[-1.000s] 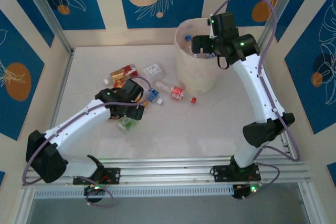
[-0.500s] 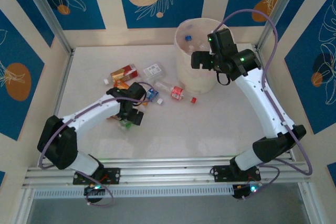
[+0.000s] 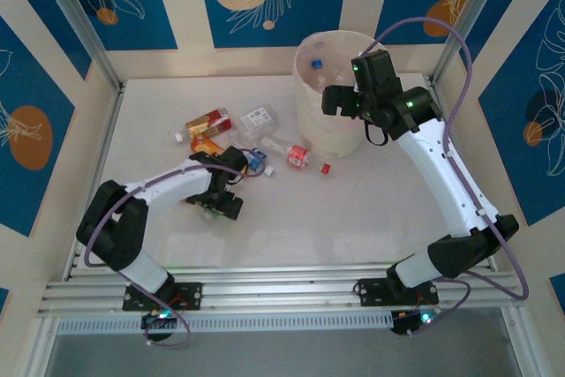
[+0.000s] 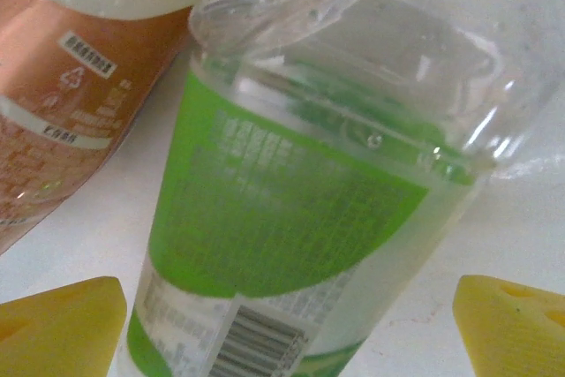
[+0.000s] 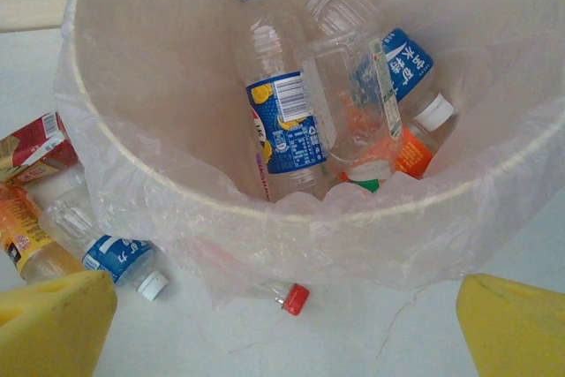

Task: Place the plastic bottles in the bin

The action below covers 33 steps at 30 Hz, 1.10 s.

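Table (image 3: 371, 209): white and smooth; your loose bottles (image 3: 297, 156) lie left of the bin.
Left gripper (image 4: 290, 328): spread wide astride the green-label bottle (image 4: 291, 218), nothing clamped; looks lined up for a squeeze.
Green-label bottle: thin clear plastic, crumpled, lying flat.
Bin (image 5: 132, 165): round, lined with a thin bag (image 5: 221, 245), several binned bottles (image 5: 278, 121) inside.
Right gripper (image 5: 282, 324): released, empty, over the near rim.
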Motion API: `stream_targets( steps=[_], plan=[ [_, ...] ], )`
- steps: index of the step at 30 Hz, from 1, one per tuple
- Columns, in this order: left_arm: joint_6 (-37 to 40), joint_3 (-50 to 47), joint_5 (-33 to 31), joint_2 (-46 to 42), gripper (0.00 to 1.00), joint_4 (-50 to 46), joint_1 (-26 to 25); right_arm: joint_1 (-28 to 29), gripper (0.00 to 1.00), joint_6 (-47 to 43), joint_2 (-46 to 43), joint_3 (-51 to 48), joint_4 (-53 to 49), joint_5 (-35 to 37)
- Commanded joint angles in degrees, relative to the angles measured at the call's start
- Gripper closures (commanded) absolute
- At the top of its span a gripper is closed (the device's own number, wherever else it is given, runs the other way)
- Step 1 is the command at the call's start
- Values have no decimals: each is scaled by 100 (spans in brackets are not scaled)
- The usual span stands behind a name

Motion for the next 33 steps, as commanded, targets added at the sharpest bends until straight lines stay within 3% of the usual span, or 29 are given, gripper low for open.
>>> stream_targets(
  steps=[1,4,17,24,33],
  plan=[
    [108,-32,206,137,7,127,77,37,1,110,-70,-39,125,85],
    [113,-48,366,151,14,204,77,37,1,115,-71,-40,107,95],
    [21,-321,788,163,18,700,68,59,1,119,-71,-39,116,90],
    [-27,-349,697,167,41,703,68,63,1,132,-74,-50,135,86],
    [-30,-92,814,-562,46,447,-41,97,1,155,-180,-80,134,-3]
  ],
)
